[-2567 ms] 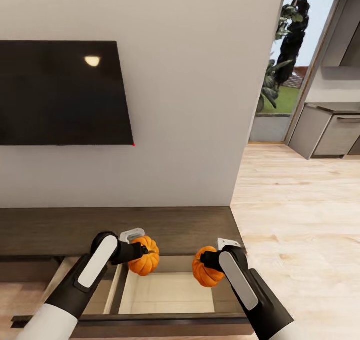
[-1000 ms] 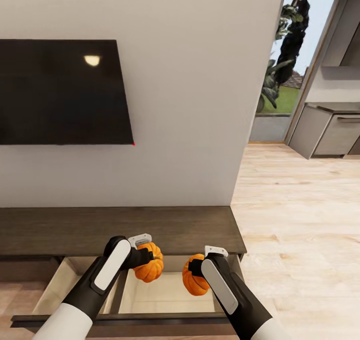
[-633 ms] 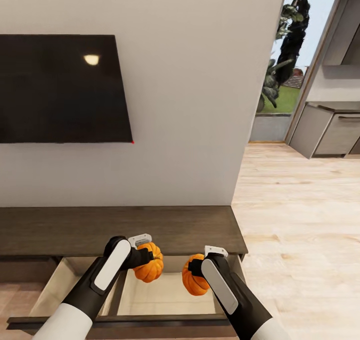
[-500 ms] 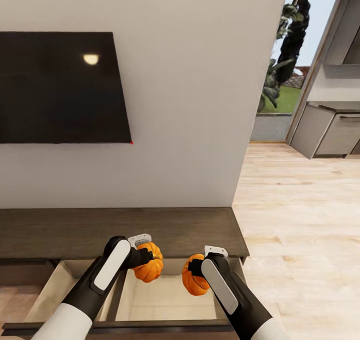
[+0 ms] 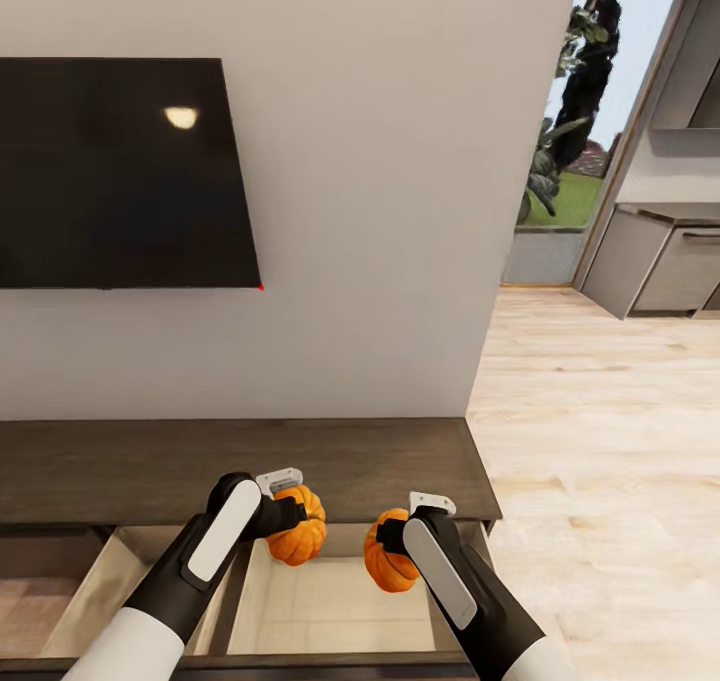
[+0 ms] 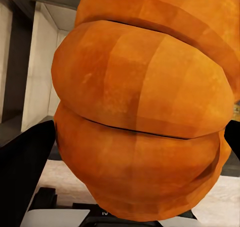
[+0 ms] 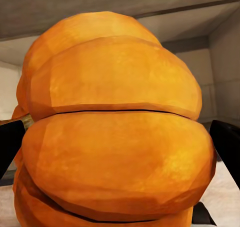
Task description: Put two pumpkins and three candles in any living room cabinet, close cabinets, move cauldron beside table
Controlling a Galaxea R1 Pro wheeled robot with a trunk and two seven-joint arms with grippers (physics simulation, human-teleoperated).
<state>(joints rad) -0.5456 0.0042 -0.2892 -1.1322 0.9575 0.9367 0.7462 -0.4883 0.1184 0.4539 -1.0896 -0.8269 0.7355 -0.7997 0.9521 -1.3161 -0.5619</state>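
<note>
Two orange ribbed pumpkins hang over the open drawer of the dark brown cabinet point(image 5: 250, 456). My left gripper point(image 5: 288, 514) is shut on the left pumpkin point(image 5: 300, 539), which looms close in the left wrist view point(image 6: 145, 117) between dark fingers point(image 6: 25, 172). My right gripper point(image 5: 393, 538) is shut on the right pumpkin point(image 5: 386, 564); it is also close up in the right wrist view point(image 7: 115, 127), with a finger point(image 7: 227, 142) at its side. Both pumpkins are above the pale wood drawer interior point(image 5: 330, 606), just in front of the cabinet's top edge. Candles, cauldron and table are out of view.
A black TV point(image 5: 120, 171) hangs on the white wall above the cabinet. A second open drawer compartment point(image 5: 90, 601) lies to the left. To the right, light wood floor point(image 5: 600, 441) runs to a glass door and grey kitchen units point(image 5: 660, 261).
Since 2.6 s ago both arms have come lower and closer together over the drawer. In the last second the arms hold still; the whole view has shifted slightly, so the camera moved.
</note>
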